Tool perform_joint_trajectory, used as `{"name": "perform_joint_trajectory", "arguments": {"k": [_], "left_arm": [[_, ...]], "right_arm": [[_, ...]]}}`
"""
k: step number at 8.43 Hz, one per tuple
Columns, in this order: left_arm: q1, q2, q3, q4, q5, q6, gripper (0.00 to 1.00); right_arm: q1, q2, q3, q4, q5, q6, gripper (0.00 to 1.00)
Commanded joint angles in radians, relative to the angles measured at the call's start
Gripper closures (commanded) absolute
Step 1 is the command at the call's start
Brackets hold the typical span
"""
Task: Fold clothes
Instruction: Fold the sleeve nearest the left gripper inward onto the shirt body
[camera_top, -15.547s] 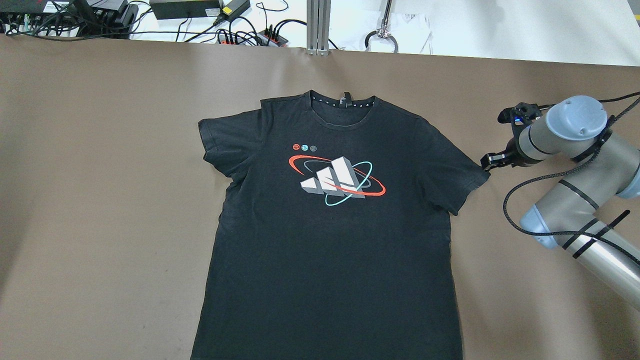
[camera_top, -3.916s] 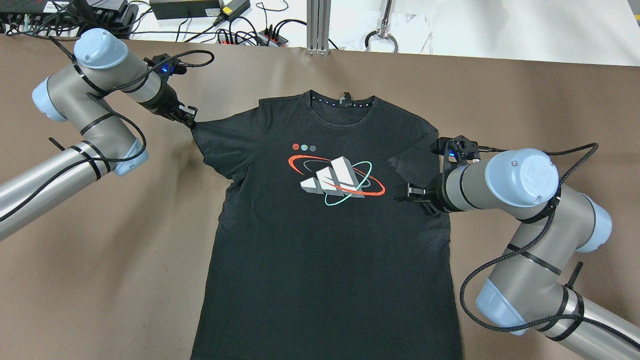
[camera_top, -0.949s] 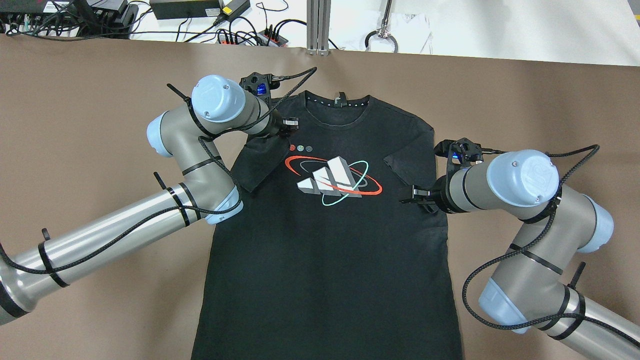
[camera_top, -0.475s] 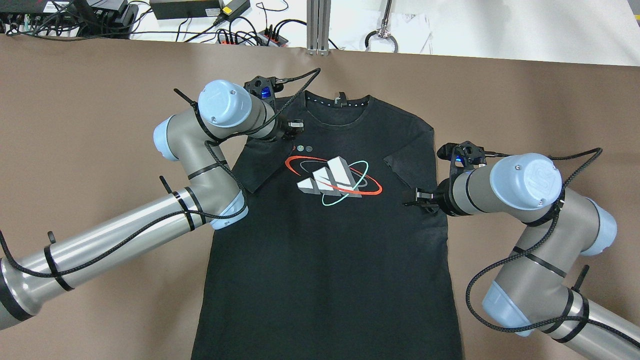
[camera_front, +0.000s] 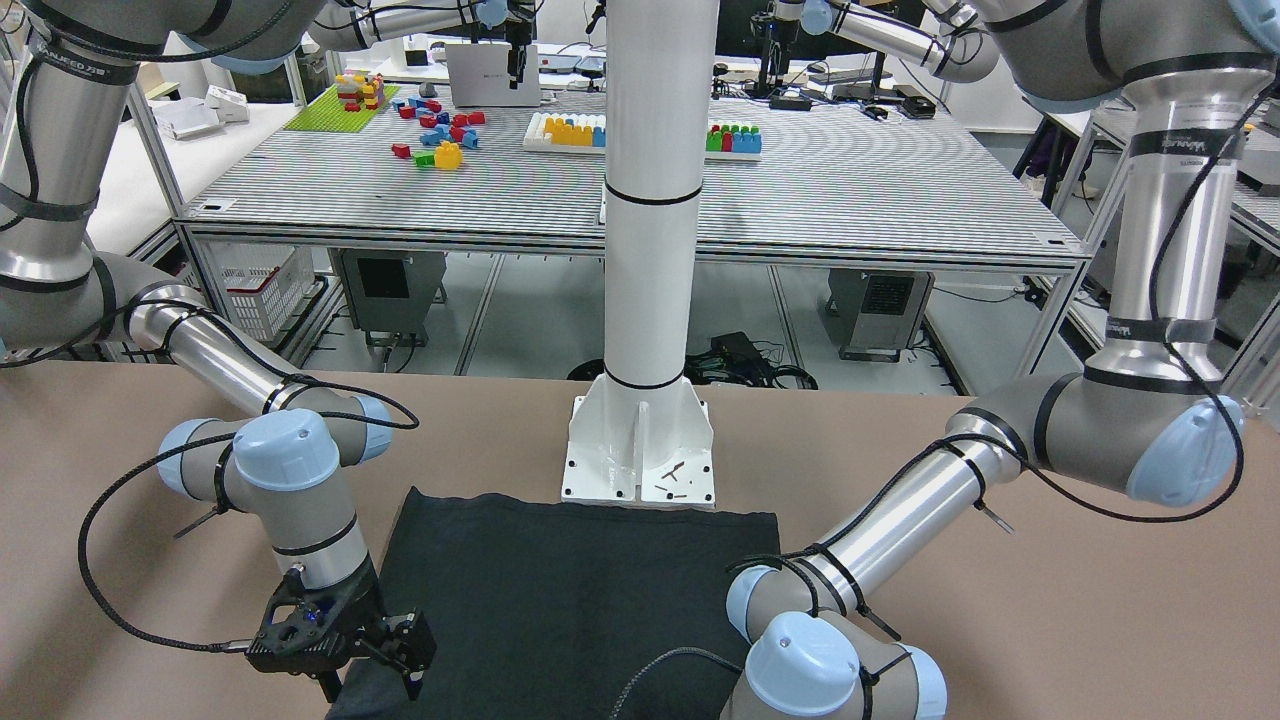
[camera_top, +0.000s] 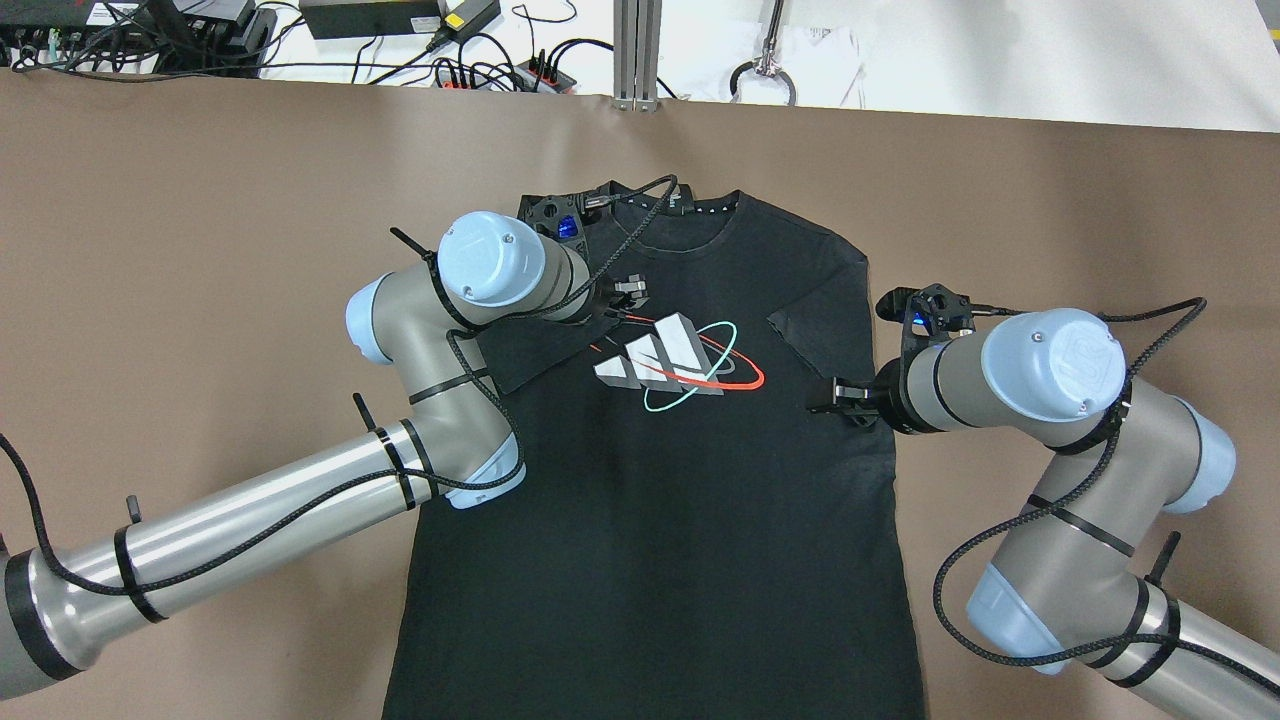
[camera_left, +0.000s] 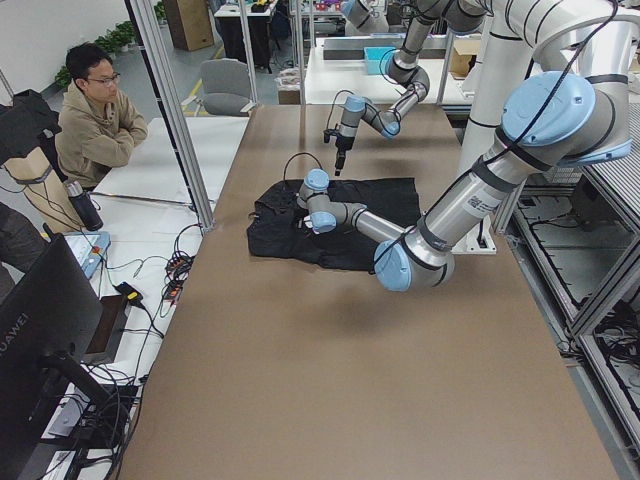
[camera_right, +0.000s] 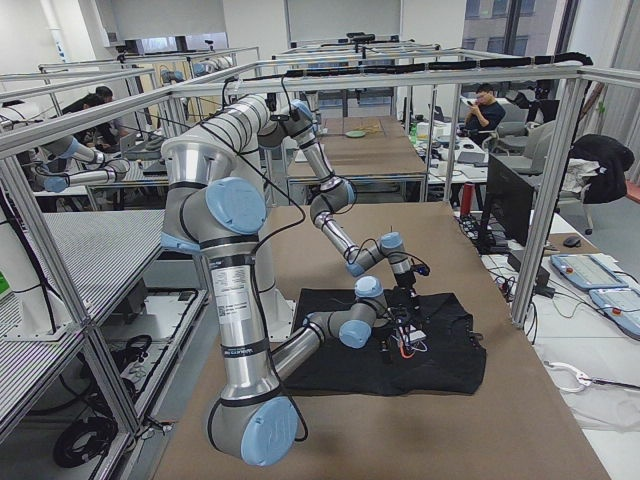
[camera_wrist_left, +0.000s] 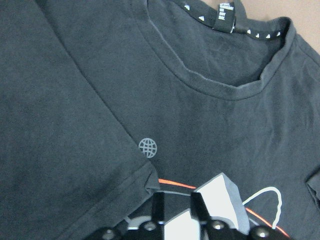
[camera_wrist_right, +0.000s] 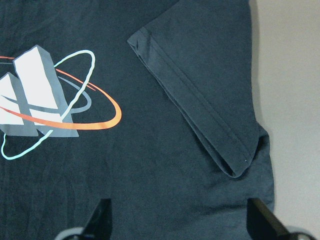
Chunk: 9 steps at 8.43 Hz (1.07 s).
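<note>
The clothes are one black T-shirt (camera_top: 660, 520) with a white, red and teal chest print, lying flat on the brown table, collar (camera_wrist_left: 220, 85) at the far side. My left gripper (camera_top: 628, 297) is just opening and has let go of one sleeve (camera_top: 530, 355), which lies folded in over the chest, beside the print; its fingers (camera_wrist_left: 158, 212) stand close together. The other sleeve (camera_wrist_right: 200, 115) lies folded inward on the shirt. My right gripper (camera_top: 828, 396) hovers open over that sleeve with nothing between its fingers (camera_wrist_right: 102, 217).
The white pillar base (camera_front: 640, 460) stands at the shirt's hem on the robot's side. Cables and power strips (camera_top: 480, 70) lie past the table's far edge. Bare brown table (camera_top: 200, 250) flanks the shirt. A person (camera_left: 95, 110) sits beyond the table.
My left gripper has carried the sleeve further right and toward the robot, now covering two of the three small dots and the print's left edge. The right gripper has barely moved since folding the other sleeve in.
</note>
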Motion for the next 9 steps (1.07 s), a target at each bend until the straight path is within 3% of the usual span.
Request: {"name": "perform_joint_trajectory", "arguments": {"k": [1,5,9], "left_arm": [[0.006,-0.004,0.000,0.004,0.019,-0.049,0.00],[-0.017,0.037,-0.054,0.002,0.013,-0.052,0.00],[-0.021,0.155,-0.095,-0.009,0.008,-0.033,0.00]], "right_arm": [[-0.003,0.003,0.003,-0.001,0.002,0.007,0.05],[-0.003,0.012,0.010,-0.009,-0.001,0.018,0.05],[-0.003,0.007,0.004,-0.009,-0.003,0.018,0.05]]}}
